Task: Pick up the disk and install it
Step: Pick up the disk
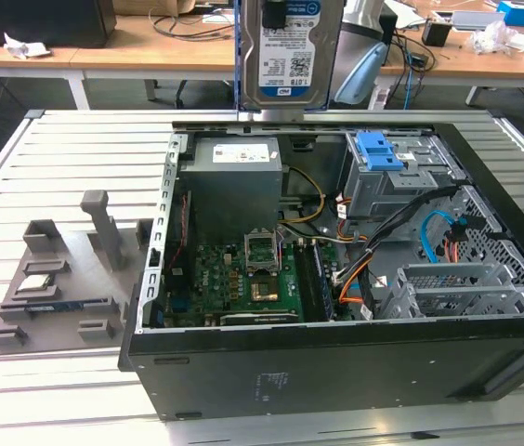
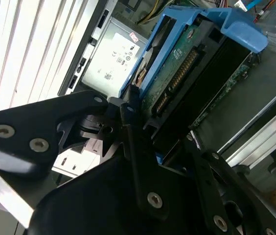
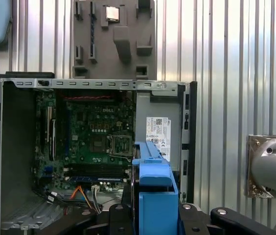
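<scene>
Exterior view: the disk (image 1: 290, 51) hangs upright at twelve o'clock, label towards the camera, above the open computer case (image 1: 336, 372)

Second wrist view: the gripper (image 2: 160, 129) has its jaws closed on the disk's blue caddy

First wrist view: the disk, edge-on, hangs over the case near the power supply (image 3: 157, 132)

The gripper (image 2: 160, 128) is made from matt black link bars and thick black plates with rounded corners, and every joint carries a round silver screw head with a small socket in it. Beside the black parts there is a pale grey metal bracket (image 2: 1, 188) with plain flat faces. The arm (image 3: 273, 169) has a smooth rounded silver-grey housing fixed on a dull metal plate with small screws at its corners, and in the exterior view one joint wears a light blue cap (image 1: 362, 70)
</scene>
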`<state>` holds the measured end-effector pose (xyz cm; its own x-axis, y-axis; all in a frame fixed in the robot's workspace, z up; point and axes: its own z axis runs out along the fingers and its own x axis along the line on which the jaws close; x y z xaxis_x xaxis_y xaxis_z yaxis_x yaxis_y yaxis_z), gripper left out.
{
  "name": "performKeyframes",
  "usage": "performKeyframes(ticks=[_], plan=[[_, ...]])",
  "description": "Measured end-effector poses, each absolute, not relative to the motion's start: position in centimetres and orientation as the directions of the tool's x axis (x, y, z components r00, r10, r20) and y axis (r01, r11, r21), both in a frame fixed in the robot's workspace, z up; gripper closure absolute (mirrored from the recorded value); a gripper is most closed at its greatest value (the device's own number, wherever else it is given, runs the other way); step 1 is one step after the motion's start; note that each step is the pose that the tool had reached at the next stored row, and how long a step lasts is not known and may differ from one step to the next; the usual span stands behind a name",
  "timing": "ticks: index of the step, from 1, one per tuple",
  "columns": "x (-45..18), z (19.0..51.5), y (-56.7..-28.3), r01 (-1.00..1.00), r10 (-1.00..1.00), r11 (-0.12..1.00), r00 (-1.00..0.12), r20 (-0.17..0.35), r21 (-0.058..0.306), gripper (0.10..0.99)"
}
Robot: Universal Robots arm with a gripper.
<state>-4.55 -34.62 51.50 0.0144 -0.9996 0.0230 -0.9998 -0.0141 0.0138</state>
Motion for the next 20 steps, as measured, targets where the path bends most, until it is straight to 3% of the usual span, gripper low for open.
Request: performKeyframes(ticks=[11, 20], plan=[[0.2, 51.5, -34.6, -1.000, -1.000, -0.014, 0.015, 0.023, 0.014, 0.725], [0.5, 51.5, -34.9, -1.000, -1.000, -0.014, 0.014, 0.023, 0.014, 0.725]])
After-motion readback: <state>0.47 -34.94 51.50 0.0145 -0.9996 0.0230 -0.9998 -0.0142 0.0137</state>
